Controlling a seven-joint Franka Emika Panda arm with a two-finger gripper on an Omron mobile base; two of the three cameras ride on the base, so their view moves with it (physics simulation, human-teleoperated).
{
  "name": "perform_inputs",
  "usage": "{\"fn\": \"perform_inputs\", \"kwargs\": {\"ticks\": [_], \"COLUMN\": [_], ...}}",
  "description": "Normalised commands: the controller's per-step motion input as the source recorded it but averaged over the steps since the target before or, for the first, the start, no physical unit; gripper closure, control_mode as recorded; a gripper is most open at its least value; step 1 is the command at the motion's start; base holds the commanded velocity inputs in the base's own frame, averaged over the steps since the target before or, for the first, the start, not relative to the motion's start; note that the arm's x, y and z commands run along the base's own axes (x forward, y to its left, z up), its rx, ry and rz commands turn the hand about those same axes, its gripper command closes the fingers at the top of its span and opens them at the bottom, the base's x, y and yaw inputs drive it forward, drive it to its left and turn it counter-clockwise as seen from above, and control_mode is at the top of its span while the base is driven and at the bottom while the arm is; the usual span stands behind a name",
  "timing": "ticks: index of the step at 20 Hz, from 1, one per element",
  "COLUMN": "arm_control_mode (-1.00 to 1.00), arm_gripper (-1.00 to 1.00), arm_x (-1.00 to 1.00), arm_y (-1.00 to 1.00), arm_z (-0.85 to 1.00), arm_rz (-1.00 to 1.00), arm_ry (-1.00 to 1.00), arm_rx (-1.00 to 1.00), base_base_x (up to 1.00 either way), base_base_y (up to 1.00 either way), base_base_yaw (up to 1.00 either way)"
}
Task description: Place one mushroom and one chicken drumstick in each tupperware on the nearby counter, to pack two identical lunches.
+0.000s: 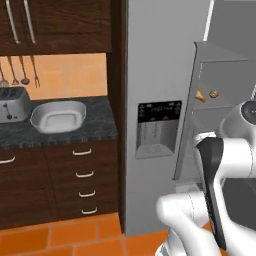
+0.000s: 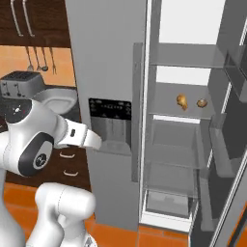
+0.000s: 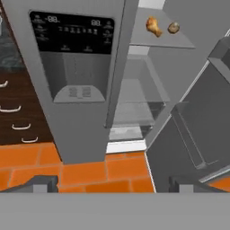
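Claw (image 3: 112,184) spread wide (holding nothing), facing the open fridge (image 3: 152,85).

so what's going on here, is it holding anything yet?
Nothing yet. The gripper is open and empty, facing the open fridge. One chicken drumstick and one mushroom sit apart on a fridge shelf. A rounded tupperware waits empty on the counter beside the toaster. Packing is not yet under way, as far as these views show.
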Motion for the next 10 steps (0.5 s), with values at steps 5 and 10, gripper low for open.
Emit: {"fn": "perform_inputs", "kwargs": {"ticks": [5, 10], "arm_control_mode": [1.0, 1.0], "arm_gripper": [-1.0, -1.0], "arm_x": [0.0, 0.0], "arm_y": [0.0, 0.0], "arm_z": [0.0, 0.0], "arm_rz": [0.0, 0.0], "arm_ry": [0.0, 0.0], "arm_rx": [0.0, 0.0], "base_base_x": [0.39, 0.76], "base_base_y": [-0.62, -0.39], "base_base_yaw": [0.0, 0.0]}}
